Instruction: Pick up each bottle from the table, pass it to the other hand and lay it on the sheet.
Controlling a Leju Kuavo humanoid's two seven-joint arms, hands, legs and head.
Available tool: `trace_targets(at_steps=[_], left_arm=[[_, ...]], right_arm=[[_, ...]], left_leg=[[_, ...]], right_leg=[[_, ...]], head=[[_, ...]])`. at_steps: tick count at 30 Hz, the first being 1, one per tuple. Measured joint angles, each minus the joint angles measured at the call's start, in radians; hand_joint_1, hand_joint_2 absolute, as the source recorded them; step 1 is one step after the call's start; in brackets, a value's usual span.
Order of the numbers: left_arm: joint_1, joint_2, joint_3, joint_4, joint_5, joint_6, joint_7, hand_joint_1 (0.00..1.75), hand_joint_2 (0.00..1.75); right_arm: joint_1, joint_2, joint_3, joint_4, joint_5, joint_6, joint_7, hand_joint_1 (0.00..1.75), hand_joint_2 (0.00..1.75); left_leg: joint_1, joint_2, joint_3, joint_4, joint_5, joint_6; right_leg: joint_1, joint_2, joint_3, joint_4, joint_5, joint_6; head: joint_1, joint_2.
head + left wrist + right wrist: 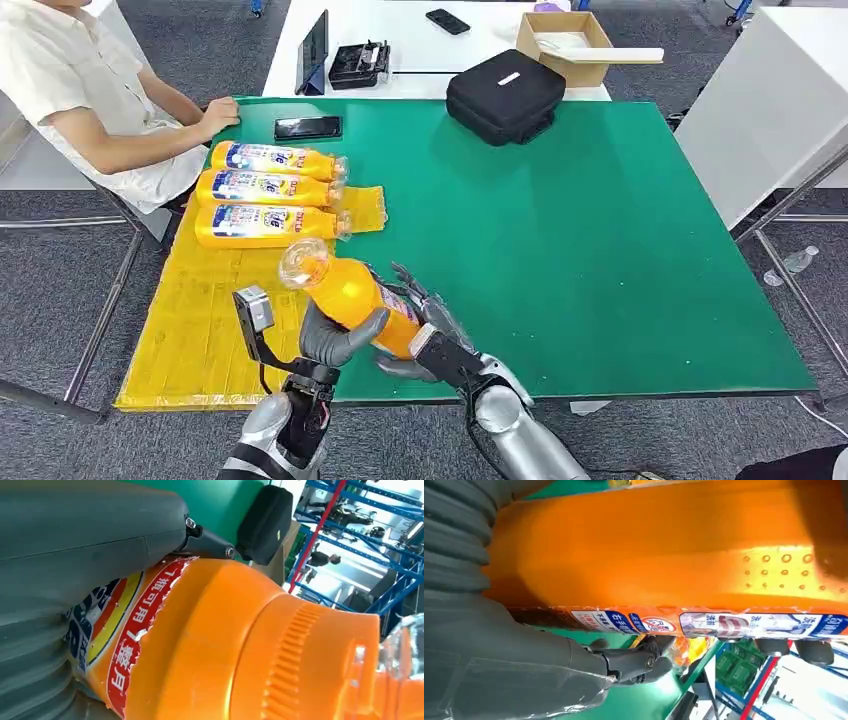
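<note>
An orange bottle (355, 292) with a clear cap end is held tilted over the table's front edge, cap toward the sheet. My left hand (335, 338) grips its middle from the left, thumb pressed on the body (210, 645). My right hand (432, 325) cradles the labelled base end (664, 555), its fingertips (770, 646) straight out past the far side and its thumb (624, 661) a little off the bottle. Three more orange bottles (265, 190) lie side by side on the yellow sheet (200, 320).
A person sits at the table's left, a hand (218, 115) resting on the green table (600, 260) by a phone (308, 127). A black case (505, 95) lies at the far edge. A white table with a cardboard box (565, 45) stands behind.
</note>
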Motion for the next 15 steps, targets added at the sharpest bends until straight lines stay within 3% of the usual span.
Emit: trace_targets(at_steps=[10, 15], left_arm=[[0.009, 0.0, 0.032, -0.033, -0.029, 0.07, -0.005, 1.75, 1.75], [0.027, 0.0, 0.068, -0.111, -0.422, 0.246, 0.021, 1.75, 1.75]], right_arm=[[0.003, 0.021, -0.012, 0.023, 0.095, -0.088, -0.004, 0.0, 1.75], [0.1, 0.011, -0.109, -0.017, 0.156, -0.145, 0.013, 0.0, 1.75]], left_leg=[[0.0, 0.0, 0.0, 0.0, 0.0, 0.0], [0.0, -0.002, -0.002, 0.0, 0.0, 0.0]], right_leg=[[0.0, 0.0, 0.0, 0.0, 0.0, 0.0], [0.0, -0.002, -0.001, 0.0, 0.0, 0.0]], head=[[0.0, 0.0], [0.0, 0.0]])
